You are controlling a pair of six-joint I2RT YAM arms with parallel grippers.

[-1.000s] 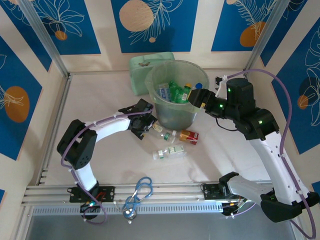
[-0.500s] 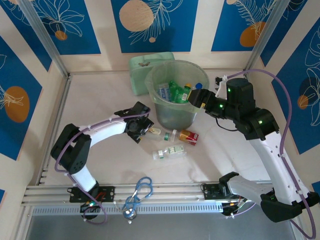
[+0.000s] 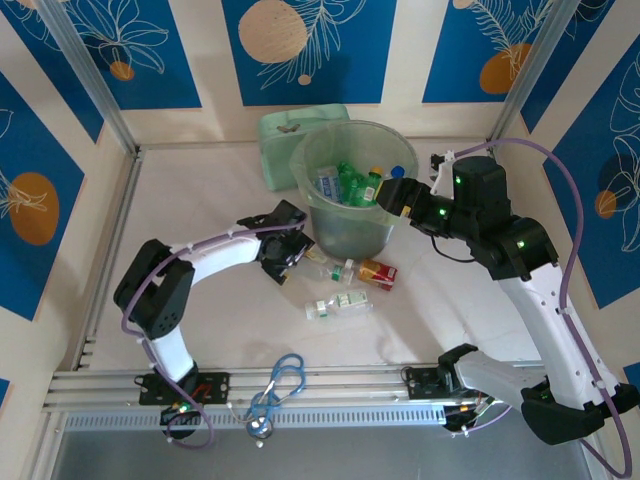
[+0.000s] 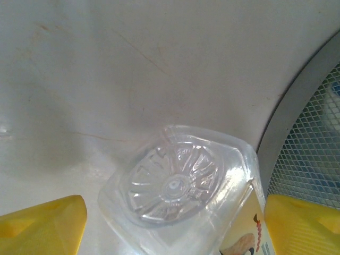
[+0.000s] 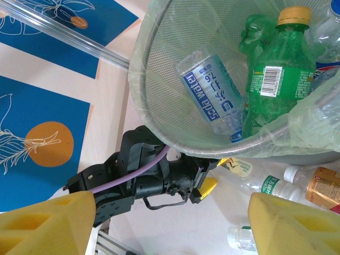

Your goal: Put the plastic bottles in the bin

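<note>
The clear bottle was seen end-on — base first — between the parted jaws of the left gripper, just beside the bin.

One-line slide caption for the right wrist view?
Looking down into the bin, a blue-labelled bottle and a green bottle inside; left gripper at the bottles on the table.

Bin upright, bottles inside — loose bottles lying beside.

Mint-green box at back; blue loops by near rail.
</note>
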